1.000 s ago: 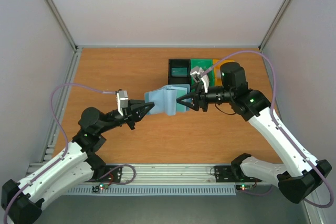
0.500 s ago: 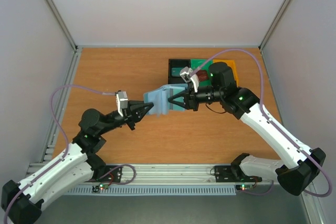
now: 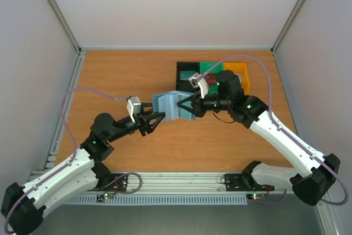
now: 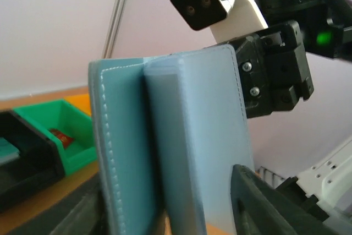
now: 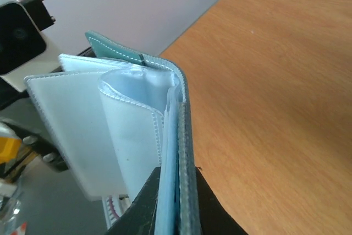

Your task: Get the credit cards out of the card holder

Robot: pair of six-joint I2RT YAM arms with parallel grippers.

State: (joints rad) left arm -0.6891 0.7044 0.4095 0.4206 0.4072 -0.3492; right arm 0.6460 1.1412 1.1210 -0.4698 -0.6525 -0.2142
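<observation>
**Right wrist view: holder clamped by one edge, pockets fanned open**

Right gripper (image 5: 175, 179): jaws pinched tight on one outer edge of the card holder (image 5: 126, 125), flaps fanning out toward the other arm. Left gripper (image 3: 155, 120): jaws apart, sitting either side of the holder's far edge, gripping nothing as far as I can see.

The holder stands on edge between the two arms, mid-table (image 3: 121, 75), and looks lifted off the wood.

My read: the right arm is acting as the clamp, holding the holder so the left can take a new grip on it.

Counts:
- one holder
- three bins behind it: black bin (image 3: 183, 67), green bin (image 4: 60, 116), yellow bin (image 3: 242, 73)
- one red credit card (image 4: 59, 135), lying in the green bin
- something teal in the black bin, can't tell what

No card edge shows in the pockets, so how many remain inside is unknown.
</observation>
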